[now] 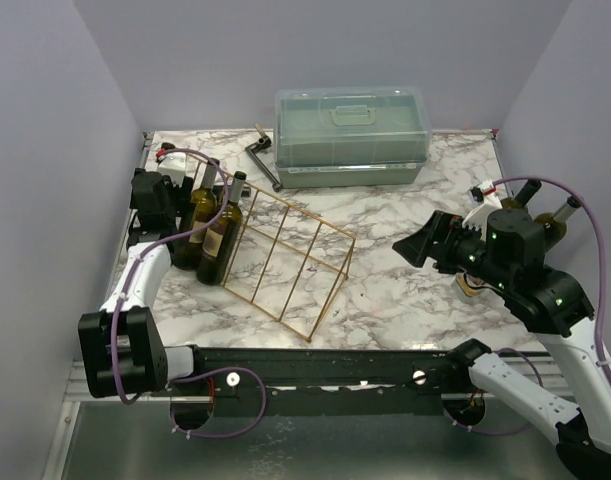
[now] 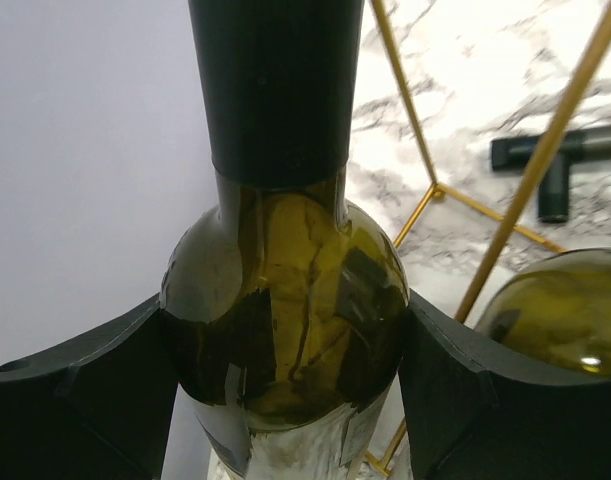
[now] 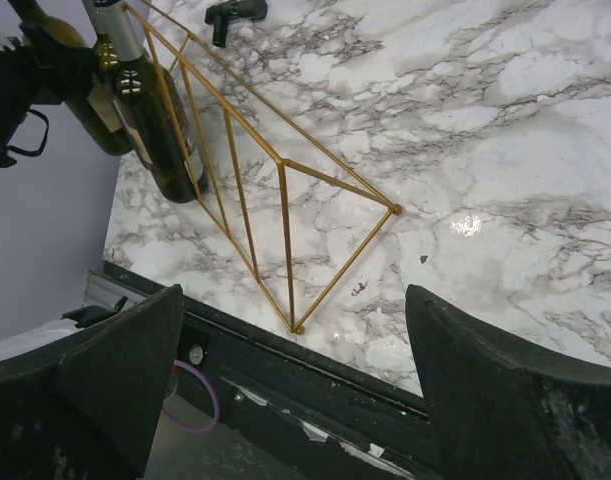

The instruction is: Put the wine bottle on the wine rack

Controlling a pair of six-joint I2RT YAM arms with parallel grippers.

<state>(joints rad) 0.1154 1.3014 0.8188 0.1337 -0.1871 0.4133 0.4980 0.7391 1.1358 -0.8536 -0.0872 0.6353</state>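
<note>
Closest to the left wrist camera, your left gripper [image 2: 285, 400] is clamped on the shoulder of a dark green wine bottle [image 2: 285, 290]. One finger presses against each side, and the black-capped neck points toward the lens. Seen from above, that bottle leans at the far left of the marble surface [image 1: 405, 290], just beside the left end of the gold wire rack [image 1: 301, 214]. You cannot tell whether it rests on the wires. A second bottle [image 1: 223, 235] lies right next to it in the rack's end slot, its neck toward the back wall. Your right gripper [image 3: 295, 295] hangs wide open and empty over the right half of the surface, well apart from the rack, with the rack's near corner in its camera. Behind the right arm, the necks of two more bottles [image 1: 530, 192] show. At the back sits a translucent green lidded box [image 1: 350, 135], with a black T-shaped tool [image 1: 263, 160] just beside its left end.
</note>
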